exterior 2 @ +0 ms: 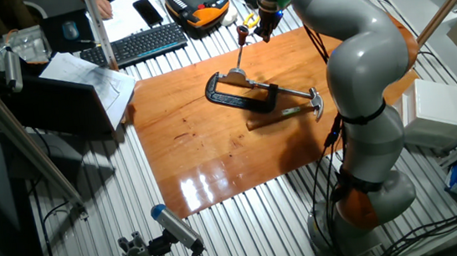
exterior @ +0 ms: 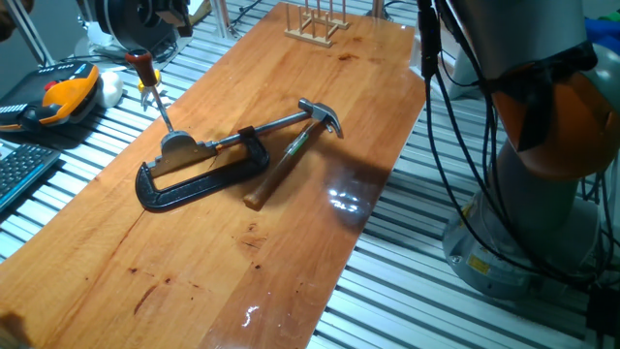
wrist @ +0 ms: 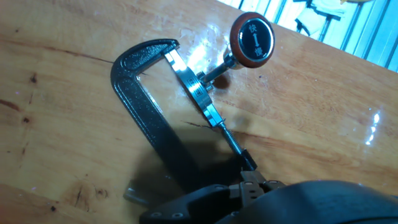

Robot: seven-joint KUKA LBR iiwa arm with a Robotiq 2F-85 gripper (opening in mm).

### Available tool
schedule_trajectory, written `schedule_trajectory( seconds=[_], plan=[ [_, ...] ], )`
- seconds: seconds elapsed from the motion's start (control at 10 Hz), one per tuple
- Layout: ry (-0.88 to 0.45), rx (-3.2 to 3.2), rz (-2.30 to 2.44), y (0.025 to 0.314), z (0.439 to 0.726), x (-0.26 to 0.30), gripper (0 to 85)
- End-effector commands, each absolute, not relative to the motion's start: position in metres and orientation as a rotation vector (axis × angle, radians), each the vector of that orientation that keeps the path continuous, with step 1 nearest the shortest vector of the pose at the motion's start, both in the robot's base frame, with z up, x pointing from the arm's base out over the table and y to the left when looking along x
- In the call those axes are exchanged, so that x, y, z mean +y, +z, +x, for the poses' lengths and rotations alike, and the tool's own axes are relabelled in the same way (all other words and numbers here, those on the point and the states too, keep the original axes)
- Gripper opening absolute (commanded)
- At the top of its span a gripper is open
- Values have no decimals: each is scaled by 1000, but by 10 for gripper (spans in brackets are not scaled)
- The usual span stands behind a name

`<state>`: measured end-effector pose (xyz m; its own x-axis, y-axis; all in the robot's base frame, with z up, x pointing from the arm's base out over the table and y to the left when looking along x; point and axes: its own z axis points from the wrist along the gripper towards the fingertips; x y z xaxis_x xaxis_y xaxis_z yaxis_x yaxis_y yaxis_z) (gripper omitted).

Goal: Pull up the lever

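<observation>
A: Report the near end of the board (exterior: 194, 291).

B: In the one fixed view the near part of the board shows bare wood with glare patches. The board lies on a slatted metal table (exterior: 436, 310).

A: Next items, moving away from the camera?

B: A black C-clamp (exterior: 199, 179) lies flat on the board. Its screw bar runs toward a hammer (exterior: 291, 155), whose wooden handle points toward the camera and whose metal head (exterior: 322, 116) lies farther back. The screw bar and the hammer meet near the head.

A: Location of the lever?

B: The lever (exterior: 155, 97) is hinged on a rounded grey base (exterior: 182, 147) held in the clamp's mouth. The rod rises from the base, tilted toward the board's left edge. Its red knob (exterior: 141, 62) is at the top. In the hand view the knob (wrist: 252, 39) shows a black face with white characters.

A: Gripper state?

B: The gripper (exterior: 145, 24) hangs just above the knob in the one fixed view. In the other fixed view the gripper (exterior 2: 267, 23) sits just beside the knob (exterior 2: 241, 33). The jaws stand together, not around the knob.

A: Far items?

B: A small wooden rack (exterior: 315, 24) stands at the board's far end. An orange pendant (exterior: 68, 92) and a keyboard (exterior: 19, 170) lie off the board to the left.
</observation>
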<state>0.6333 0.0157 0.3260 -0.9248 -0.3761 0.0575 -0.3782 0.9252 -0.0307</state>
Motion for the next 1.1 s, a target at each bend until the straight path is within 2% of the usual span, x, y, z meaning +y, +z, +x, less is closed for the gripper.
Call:
schedule_trajectory(
  seconds=[0.0, 0.2, 0.4, 1.0],
  plan=[
    [59, -3023, 593, 326, 633, 16, 0],
    [40, -3029, 546, 325, 634, 15, 0],
    [-65, -3007, 449, 324, 634, 12, 0],
    [-69, -3006, 438, 307, 635, 8, 0]
  ],
)
